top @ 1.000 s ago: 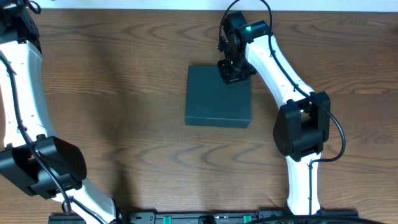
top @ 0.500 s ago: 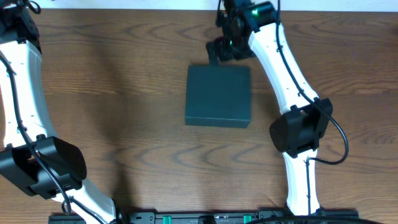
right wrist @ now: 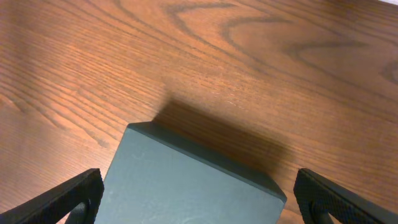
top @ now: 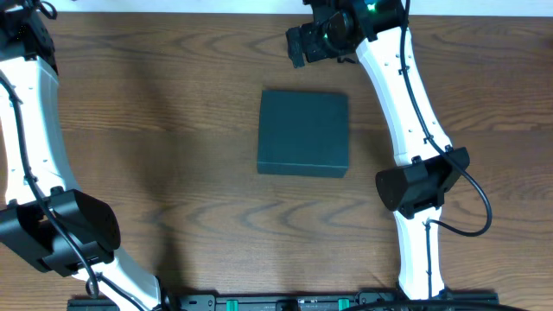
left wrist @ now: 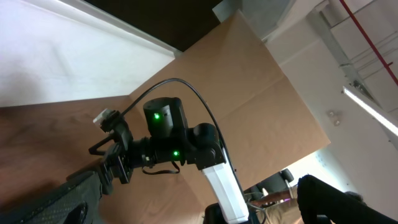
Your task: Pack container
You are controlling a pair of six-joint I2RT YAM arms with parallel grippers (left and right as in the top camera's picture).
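Container [top: 303,133] lies shut, flat in the middle of your worktop [top: 173,130]. Your right end effector [top: 300,45] hovers just past its far edge, fingers wide apart and empty. Your left end effector [left wrist: 199,186] is well apart from the container, fingers spread too.

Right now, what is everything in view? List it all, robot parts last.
container: one, dark teal, closed, mid-table, touched by neither gripper
table: one, brown wood, under everything
cardboard panel: one, tan, beyond the table, left wrist view only
left arm: one, white with black joints, table's left side
right arm: one, white with black joints, reaching past the container
left gripper: one, black, open, empty
right gripper: one, black, open, empty, beyond the container's far side
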